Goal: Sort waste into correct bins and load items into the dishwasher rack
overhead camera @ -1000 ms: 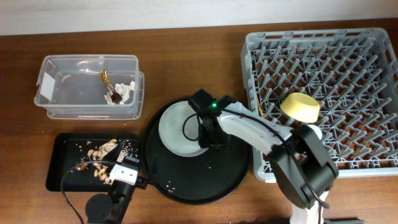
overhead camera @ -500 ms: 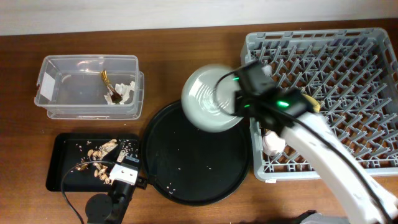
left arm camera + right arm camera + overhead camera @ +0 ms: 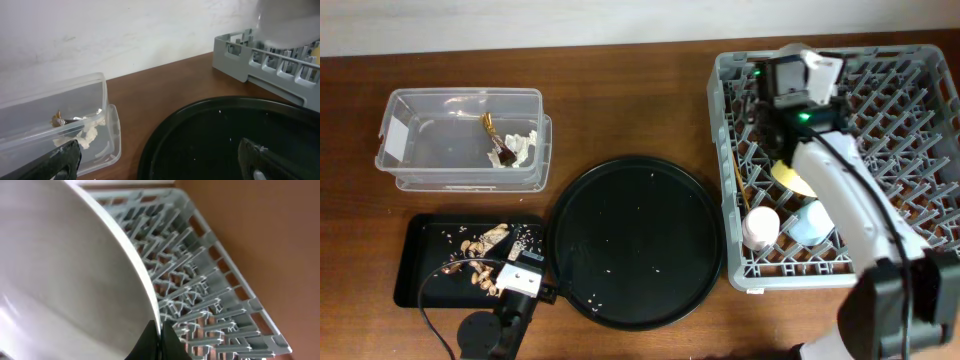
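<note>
My right gripper (image 3: 788,82) is shut on the rim of the pale grey plate (image 3: 812,70) and holds it on edge over the far left part of the grey dishwasher rack (image 3: 920,70). In the right wrist view the plate (image 3: 60,270) fills the left side, the fingers (image 3: 161,339) pinch its rim, and the rack (image 3: 215,285) lies behind. The rack holds the yellow bowl (image 3: 788,178), the light-blue cup (image 3: 810,224), the pink cup (image 3: 760,228) and the chopsticks (image 3: 733,170). My left gripper (image 3: 160,165) is open and empty, low by the black tray.
The clear box (image 3: 420,150) holds the white tissue (image 3: 523,147) and the brown-gold wrapper (image 3: 492,127). The shallow black tray (image 3: 420,265) holds food scraps (image 3: 485,245). The large round black tray (image 3: 638,240) lies between them and the rack, with a few crumbs on it.
My right gripper has lifted the plate off the round black tray and carried it up and right over the rack, turning it on edge. The left arm has not moved.
</note>
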You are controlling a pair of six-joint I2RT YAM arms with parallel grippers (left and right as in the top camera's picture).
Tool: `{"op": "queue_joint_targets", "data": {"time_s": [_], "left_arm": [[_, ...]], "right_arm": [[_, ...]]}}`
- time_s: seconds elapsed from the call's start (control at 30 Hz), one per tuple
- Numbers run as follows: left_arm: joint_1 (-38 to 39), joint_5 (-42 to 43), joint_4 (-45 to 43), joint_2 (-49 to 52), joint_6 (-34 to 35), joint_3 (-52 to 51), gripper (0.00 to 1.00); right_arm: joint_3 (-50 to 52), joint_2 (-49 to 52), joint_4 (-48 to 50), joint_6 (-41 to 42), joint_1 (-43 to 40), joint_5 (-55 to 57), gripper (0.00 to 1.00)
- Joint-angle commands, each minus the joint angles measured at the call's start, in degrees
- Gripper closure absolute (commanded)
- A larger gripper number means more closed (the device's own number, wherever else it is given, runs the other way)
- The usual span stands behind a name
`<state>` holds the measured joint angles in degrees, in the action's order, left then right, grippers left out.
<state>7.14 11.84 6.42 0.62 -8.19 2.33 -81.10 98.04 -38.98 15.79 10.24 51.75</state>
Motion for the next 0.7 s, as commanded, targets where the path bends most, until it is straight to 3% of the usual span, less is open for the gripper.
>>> {"op": "queue_joint_targets", "data": {"time_s": [0.0,0.03,0.07,0.13,0.27,0.43,0.5,0.57,0.6,0.67], "left_arm": [[-0.3,0.4,-0.2,-0.3,-0.9,-0.5,0.01],[-0.3,0.4,-0.2,-0.3,-0.9,-0.5,0.01],[-0.3,0.4,-0.2,-0.3,-0.9,-0.5,0.01],[-0.3,0.4,-0.2,-0.3,-0.9,-0.5,0.01],[-0.3,0.4,-0.2,-0.3,-0.9,-0.5,0.01],[-0.3,0.4,-0.2,-0.3,-0.9,-0.5,0.01],[-0.3,0.4,-0.2,-0.3,-0.9,-0.5,0.01],[-0.3,0.4,-0.2,-0.3,-0.9,-0.5,0.01],[-0.3,0.4,-0.2,-0.3,-0.9,-0.5,0.01],[-0.3,0.4,-0.2,-0.3,-0.9,-0.5,0.01]], "right_arm": [[-0.3,0.8,-1.6,-0.6,4.4,0.9,0.93],[-0.7,0.3,-2.9,-0.5,5.6,1.0,0.83],[-1.8,-0.5,-5.4,-0.5,7.2,1.0,0.63],[-4.7,-2.2,-11.1,0.2,9.8,1.0,0.50],[-13.4,-7.0,-26.3,7.3,14.7,-5.5,0.46],[-18.6,-16.5,-40.0,7.2,18.8,-30.1,0.44],[-18.6,-23.6,-42.6,7.2,25.6,-40.5,0.42],[-18.6,-29.0,-42.7,7.2,33.2,-45.9,0.25],[-18.6,-32.2,-42.6,7.2,38.4,-48.8,0.01],[-18.6,-35.6,-42.4,7.2,43.8,-49.8,0.01]]}}
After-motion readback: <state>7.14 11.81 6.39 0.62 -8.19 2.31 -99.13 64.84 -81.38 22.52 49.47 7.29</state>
